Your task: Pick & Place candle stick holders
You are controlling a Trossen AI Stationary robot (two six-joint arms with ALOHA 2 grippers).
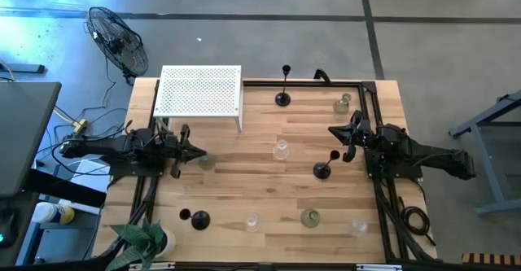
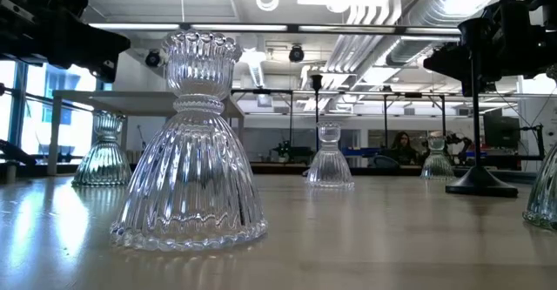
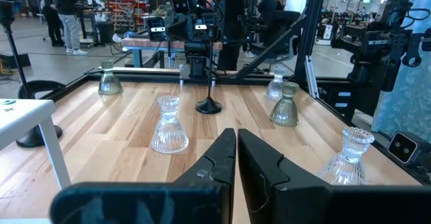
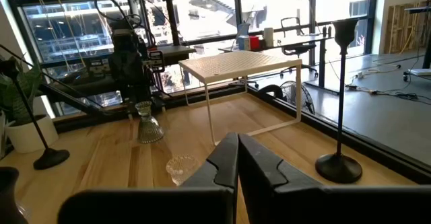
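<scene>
Three black candle stick holders stand upright on their round bases: a tall one (image 1: pixel 283 98) at the far edge, one (image 1: pixel 323 170) just in front of my right gripper, and one (image 1: pixel 199 220) at the near left. Several clear-glass holders stand about, among them one at mid-table (image 1: pixel 281 150) and one (image 1: pixel 206 162) right by my left gripper. My left gripper (image 1: pixel 199 153) (image 3: pixel 236 150) is shut and empty at the table's left. My right gripper (image 1: pixel 332 131) (image 4: pixel 237 150) is shut and empty at the right.
A white perforated stand (image 1: pixel 200 91) stands at the far left corner. More glass holders (image 1: pixel 310 217) line the near edge, and one (image 1: pixel 343 104) is at the far right. A potted plant (image 1: pixel 145 240) is at the near left corner. A black fan (image 1: pixel 118 41) stands on the floor.
</scene>
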